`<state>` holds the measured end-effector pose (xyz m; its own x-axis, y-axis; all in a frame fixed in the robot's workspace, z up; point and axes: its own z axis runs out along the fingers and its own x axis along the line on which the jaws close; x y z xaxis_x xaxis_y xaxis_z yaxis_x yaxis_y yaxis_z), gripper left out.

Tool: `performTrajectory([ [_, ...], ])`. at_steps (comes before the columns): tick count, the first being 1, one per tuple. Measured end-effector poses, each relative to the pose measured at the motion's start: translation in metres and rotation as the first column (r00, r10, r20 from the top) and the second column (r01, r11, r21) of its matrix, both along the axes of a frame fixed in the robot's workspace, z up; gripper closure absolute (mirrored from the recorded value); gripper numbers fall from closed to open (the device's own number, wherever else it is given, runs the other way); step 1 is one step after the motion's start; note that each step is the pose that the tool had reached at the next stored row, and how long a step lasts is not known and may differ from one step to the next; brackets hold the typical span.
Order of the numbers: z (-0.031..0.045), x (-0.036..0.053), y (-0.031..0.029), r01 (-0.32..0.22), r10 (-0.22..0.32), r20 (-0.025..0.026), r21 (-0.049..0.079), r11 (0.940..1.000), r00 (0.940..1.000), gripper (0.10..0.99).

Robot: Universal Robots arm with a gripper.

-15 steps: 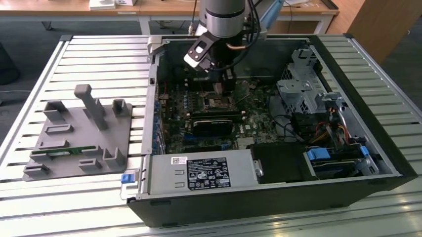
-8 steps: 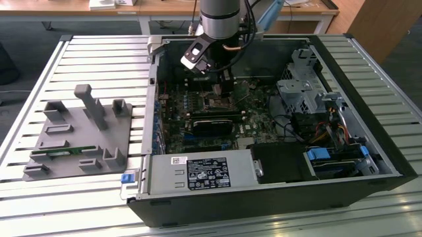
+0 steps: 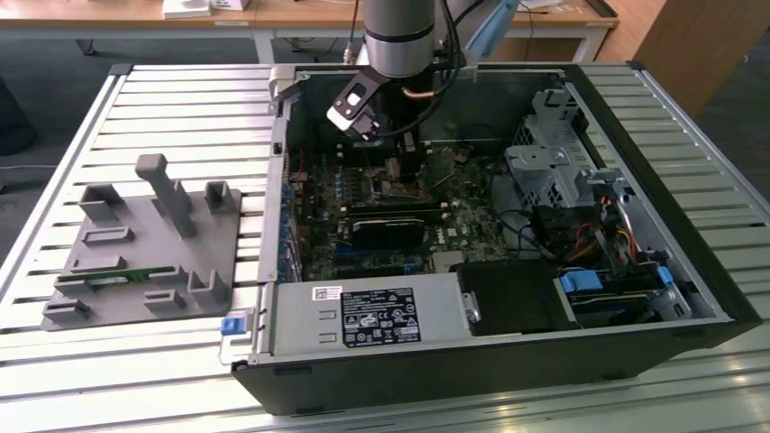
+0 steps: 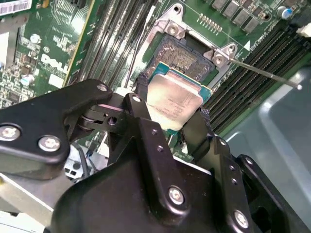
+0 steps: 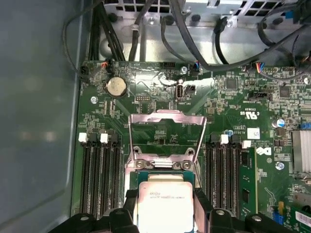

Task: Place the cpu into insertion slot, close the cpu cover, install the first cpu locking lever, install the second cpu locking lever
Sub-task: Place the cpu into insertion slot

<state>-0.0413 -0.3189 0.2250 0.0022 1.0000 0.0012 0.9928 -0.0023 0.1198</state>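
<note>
Hovering just above insertion slot (image 4: pixel 187 53), gripper (image 4: pixel 171 104) was clamped on cpu (image 4: pixel 175 99) by opposite edges; cpu not yet seated; cpu cover (image 5: pixel 166 118) stood flipped open beyond slot; locking lever (image 4: pixel 262 72) stuck out unlatched; all four steps judged undone.
</note>
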Motion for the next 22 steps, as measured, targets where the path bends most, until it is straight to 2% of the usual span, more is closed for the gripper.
performTrajectory([
  [16,-0.0193,-0.005,0.0,-0.001,0.001,-0.0012,0.002,1.0,1.0,0.545],
  [22,-0.0229,-0.005,0.0,0.004,-0.004,-0.0012,0.002,1.0,1.0,0.545],
])
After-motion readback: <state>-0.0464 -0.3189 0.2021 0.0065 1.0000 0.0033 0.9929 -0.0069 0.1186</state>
